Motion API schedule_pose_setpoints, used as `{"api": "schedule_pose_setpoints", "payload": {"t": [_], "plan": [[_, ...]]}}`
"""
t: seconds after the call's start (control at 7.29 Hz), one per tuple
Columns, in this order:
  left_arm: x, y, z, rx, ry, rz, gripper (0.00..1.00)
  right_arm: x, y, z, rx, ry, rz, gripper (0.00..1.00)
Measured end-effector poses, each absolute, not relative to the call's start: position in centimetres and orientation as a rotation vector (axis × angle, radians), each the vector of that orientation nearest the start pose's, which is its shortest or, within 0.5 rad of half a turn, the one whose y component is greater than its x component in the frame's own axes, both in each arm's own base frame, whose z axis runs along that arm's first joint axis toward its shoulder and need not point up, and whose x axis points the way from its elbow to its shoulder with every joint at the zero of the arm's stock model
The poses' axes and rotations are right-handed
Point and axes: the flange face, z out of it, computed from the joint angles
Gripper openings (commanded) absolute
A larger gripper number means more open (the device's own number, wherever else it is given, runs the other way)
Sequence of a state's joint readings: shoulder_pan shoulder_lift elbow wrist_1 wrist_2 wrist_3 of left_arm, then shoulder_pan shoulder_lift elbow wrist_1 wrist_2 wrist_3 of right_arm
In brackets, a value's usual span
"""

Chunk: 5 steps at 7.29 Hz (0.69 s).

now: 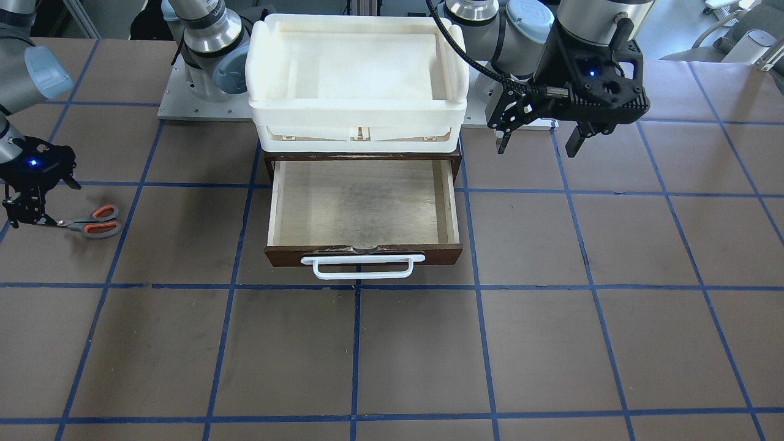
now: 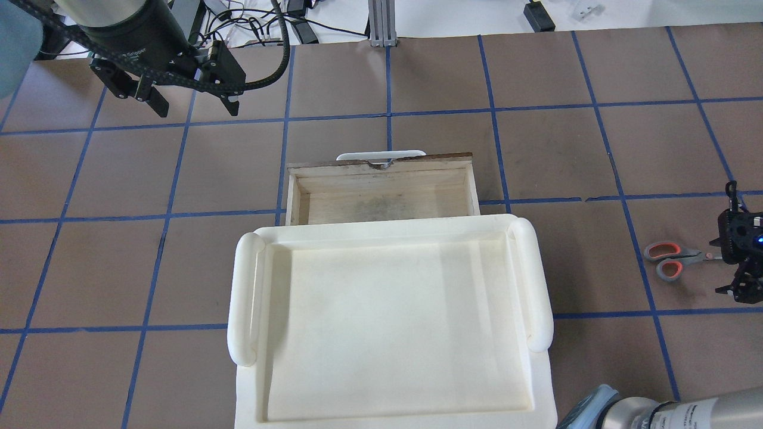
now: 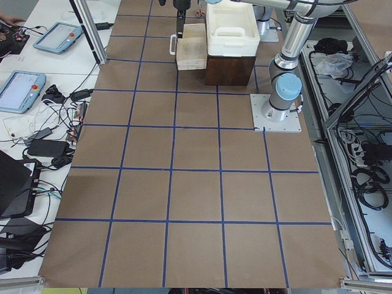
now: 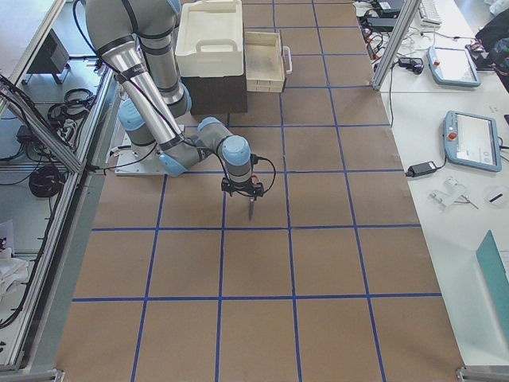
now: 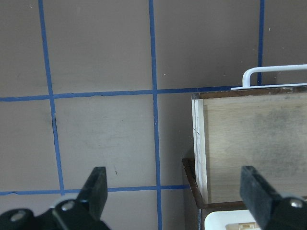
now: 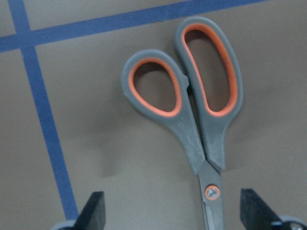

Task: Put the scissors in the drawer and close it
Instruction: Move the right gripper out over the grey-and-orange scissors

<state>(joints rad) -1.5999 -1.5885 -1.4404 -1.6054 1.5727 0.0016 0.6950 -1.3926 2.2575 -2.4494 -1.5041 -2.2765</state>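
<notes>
The scissors (image 1: 92, 225) lie flat on the brown table, far to my right of the drawer, with grey handles and orange-red loops pointing toward it. They also show in the overhead view (image 2: 673, 259) and the right wrist view (image 6: 201, 110). My right gripper (image 1: 27, 219) (image 2: 730, 262) (image 6: 175, 213) is open and low, its fingers on either side of the blades. The drawer (image 1: 361, 208) (image 2: 381, 196) (image 5: 249, 143) is pulled open and empty, its white handle (image 1: 362, 266) at the front. My left gripper (image 1: 539, 146) (image 2: 195, 107) (image 5: 175, 191) is open and empty, raised beside the drawer's left side.
A white plastic tray (image 1: 358, 116) (image 2: 244, 286) sits on top of the dark cabinet (image 3: 229, 70) that holds the drawer. Blue tape lines grid the brown table. Both arm bases stand behind the cabinet.
</notes>
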Motion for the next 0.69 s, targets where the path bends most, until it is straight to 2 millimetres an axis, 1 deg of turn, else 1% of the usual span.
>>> {"api": "schedule_pose_setpoints", "payload": {"t": [0.69], "plan": [[-14.75,-49.99,54.04,0.048,3.136,-0.123,1.00,-23.13,-39.29,18.05,-2.145,2.327,-0.102,0.99]]}}
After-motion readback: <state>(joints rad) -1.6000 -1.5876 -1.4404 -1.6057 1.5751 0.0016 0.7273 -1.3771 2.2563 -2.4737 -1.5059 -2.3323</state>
